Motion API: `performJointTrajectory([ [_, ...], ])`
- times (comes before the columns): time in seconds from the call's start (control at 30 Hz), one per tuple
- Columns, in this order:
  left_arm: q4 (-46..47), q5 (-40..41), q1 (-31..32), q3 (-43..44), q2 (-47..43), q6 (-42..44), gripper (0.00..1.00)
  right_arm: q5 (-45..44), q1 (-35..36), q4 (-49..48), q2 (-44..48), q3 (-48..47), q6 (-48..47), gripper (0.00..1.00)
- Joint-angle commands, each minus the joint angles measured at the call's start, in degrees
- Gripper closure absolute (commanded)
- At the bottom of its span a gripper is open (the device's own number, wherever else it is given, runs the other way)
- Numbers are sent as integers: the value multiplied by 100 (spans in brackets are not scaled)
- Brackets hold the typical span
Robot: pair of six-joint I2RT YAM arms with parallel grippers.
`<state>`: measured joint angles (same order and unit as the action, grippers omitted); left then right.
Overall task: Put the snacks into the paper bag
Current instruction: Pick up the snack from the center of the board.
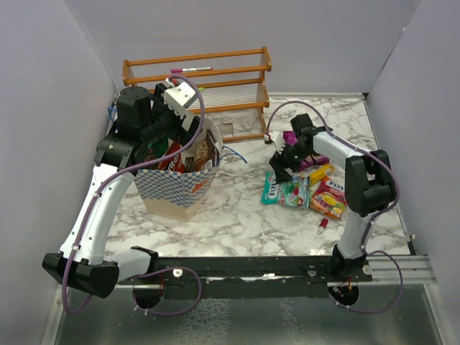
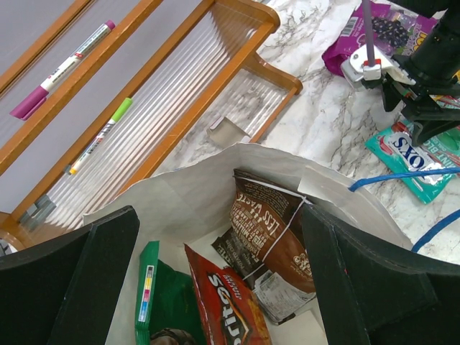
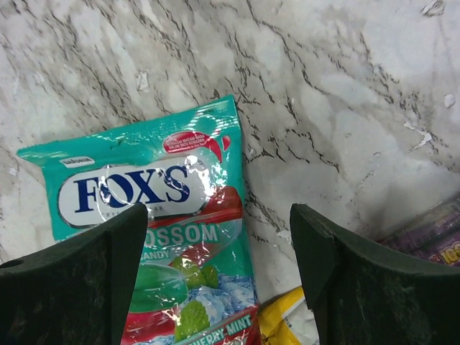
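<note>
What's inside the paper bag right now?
Inside the bag: a brown packet, red Doritos and a green packet. The bag's floor and anything beneath them is covered; the left fingers hide both sides.

Paper bag: on table, left of centre, just near of rack.
Inside bag: Doritos packet between two other packets.
Fox's packet: flat on table, right of bag, left end of packet cluster.
Cap: on table, near side of cluster.
Pens: on rack shelves.
</note>
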<state>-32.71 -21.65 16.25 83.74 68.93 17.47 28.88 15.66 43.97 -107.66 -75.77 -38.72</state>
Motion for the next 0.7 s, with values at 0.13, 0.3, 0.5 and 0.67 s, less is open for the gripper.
performJointTrajectory([
  [0.13, 30, -227, 34, -56, -63, 27, 1, -262, 7, 83, -117, 309, -277, 21],
  [0.3, 53, -229, 42, -82, -41, 70, 1, -141, 5, -52, -142, 519, -260, 38],
  [0.5, 83, -183, 45, -69, -48, 102, 1, 34, -2, -88, -130, 475, -185, 67],
  [0.67, 79, -131, 38, 11, -15, 44, 1, 180, -2, 4, -3, 316, -153, 97],
])
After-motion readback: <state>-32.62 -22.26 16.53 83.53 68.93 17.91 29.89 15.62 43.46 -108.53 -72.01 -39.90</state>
